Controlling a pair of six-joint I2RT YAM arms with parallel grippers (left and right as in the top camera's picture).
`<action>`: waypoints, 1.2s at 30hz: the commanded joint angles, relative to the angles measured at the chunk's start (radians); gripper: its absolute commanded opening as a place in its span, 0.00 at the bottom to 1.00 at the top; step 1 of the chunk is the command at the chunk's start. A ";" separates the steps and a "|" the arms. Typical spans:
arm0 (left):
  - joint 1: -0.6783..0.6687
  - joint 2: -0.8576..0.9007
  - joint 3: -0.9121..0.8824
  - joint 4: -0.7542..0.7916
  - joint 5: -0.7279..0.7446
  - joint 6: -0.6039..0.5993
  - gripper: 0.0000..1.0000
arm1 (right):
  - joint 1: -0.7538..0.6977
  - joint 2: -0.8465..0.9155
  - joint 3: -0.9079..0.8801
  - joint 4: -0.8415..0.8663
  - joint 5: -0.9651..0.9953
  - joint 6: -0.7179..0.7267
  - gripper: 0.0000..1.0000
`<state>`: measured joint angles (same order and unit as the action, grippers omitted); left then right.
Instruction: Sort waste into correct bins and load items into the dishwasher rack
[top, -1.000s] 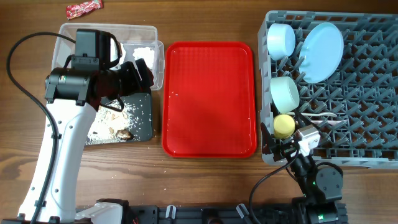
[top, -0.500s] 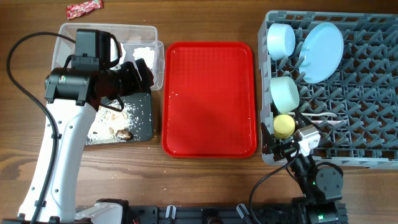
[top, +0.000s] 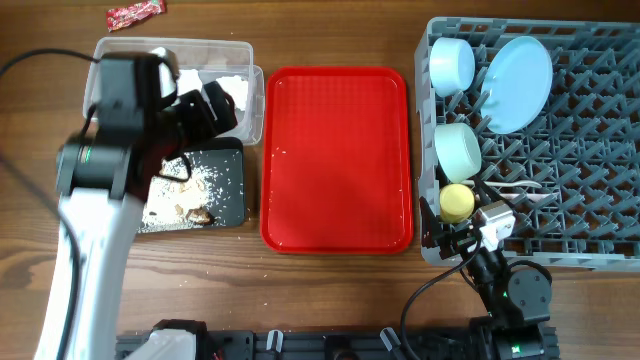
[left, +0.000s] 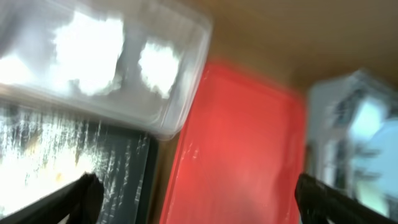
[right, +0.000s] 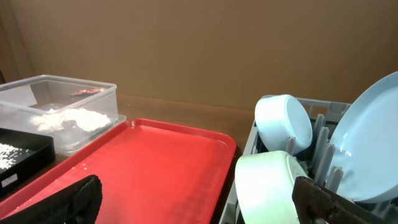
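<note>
The grey dishwasher rack (top: 560, 225) holds a pale blue bowl (top: 452, 64), a pale blue plate (top: 520, 70), a mint-green bowl (top: 458, 150), a yellow cup (top: 457, 202) and white forks (top: 520, 188). White tissues (top: 232, 86) lie in the clear tub (top: 120, 50). Crumbs and brown scraps (top: 190, 205) lie in the black tray (top: 228, 200). The red wrapper (top: 135, 13) lies on the table behind the tub. My left gripper (top: 215, 108) is open and empty over the tub's near edge. My right gripper (top: 452, 236) is open and empty by the rack's front left corner.
The flat red tray (top: 337, 160) lies bare between the bins and the rack. The left wrist view is blurred and shows the tub (left: 180, 118), black tray (left: 118, 168) and red tray (left: 242, 155). The right wrist view looks across the red tray (right: 143, 168).
My left arm has swung and lifted, and its gripper has moved slightly toward the clear tub. The right arm and all objects are where they were.
</note>
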<state>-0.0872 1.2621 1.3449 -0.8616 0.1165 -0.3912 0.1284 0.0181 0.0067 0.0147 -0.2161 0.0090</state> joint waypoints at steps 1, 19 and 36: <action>0.007 -0.204 -0.196 0.164 -0.028 0.046 1.00 | 0.005 -0.011 -0.002 0.003 0.013 -0.006 1.00; 0.105 -1.112 -1.201 0.710 -0.032 0.076 1.00 | 0.005 -0.011 -0.002 0.003 0.013 -0.007 1.00; 0.104 -1.259 -1.329 0.768 -0.050 0.254 1.00 | 0.005 -0.011 -0.002 0.003 0.013 -0.006 1.00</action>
<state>0.0196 0.0223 0.0437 -0.1047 0.0753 -0.1757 0.1284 0.0174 0.0067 0.0147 -0.2157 0.0090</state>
